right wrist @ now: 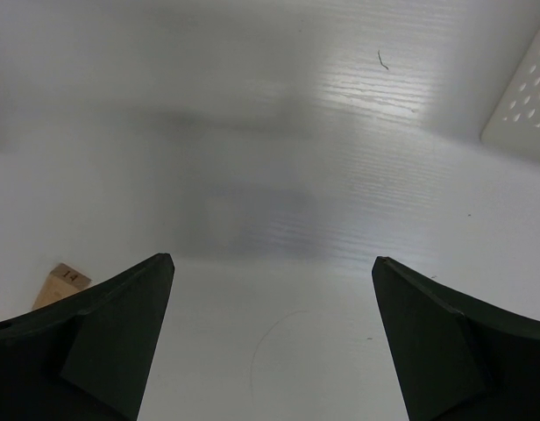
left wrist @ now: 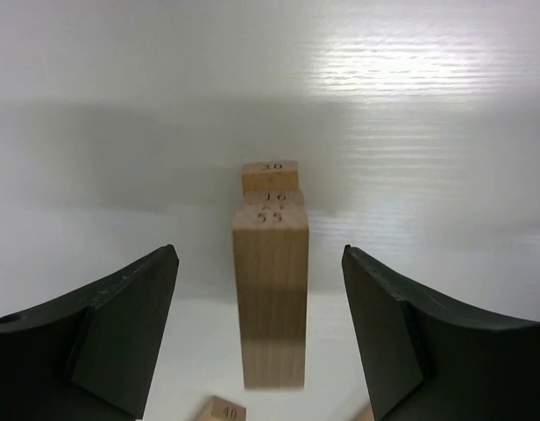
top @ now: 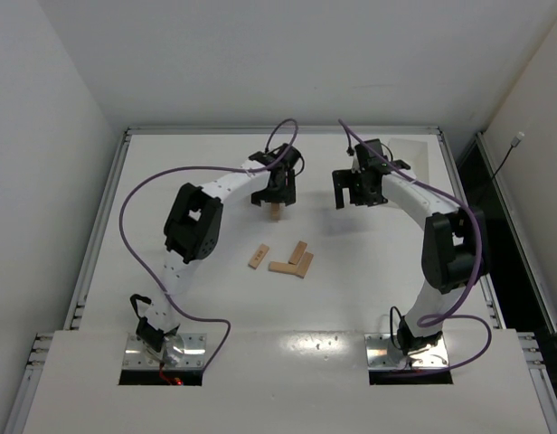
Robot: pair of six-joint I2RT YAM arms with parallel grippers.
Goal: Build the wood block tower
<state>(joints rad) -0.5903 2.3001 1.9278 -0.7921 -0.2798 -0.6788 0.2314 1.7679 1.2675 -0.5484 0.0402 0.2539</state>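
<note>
The tower (top: pixel 277 213) is a short stack of tan wood blocks at the table's middle back. From the left wrist its top block (left wrist: pixel 270 298) runs lengthwise between my fingers, with numbered block ends (left wrist: pixel 270 178) behind it. My left gripper (top: pixel 277 201) (left wrist: pixel 259 250) hangs over the tower, open, with a gap on each side of the top block. Several loose wood blocks (top: pixel 280 268) lie flat nearer the arms, one apart at the left (top: pixel 259 257). My right gripper (top: pixel 354 197) (right wrist: pixel 272 260) stands open over bare table, to the right of the tower.
A white perforated tray (right wrist: pixel 524 96) shows at the right wrist view's upper right corner. One loose block's end (right wrist: pixel 64 282) lies by the right gripper's left finger, another (left wrist: pixel 224 410) below the tower in the left wrist view. A raised rim (top: pixel 116 181) edges the table.
</note>
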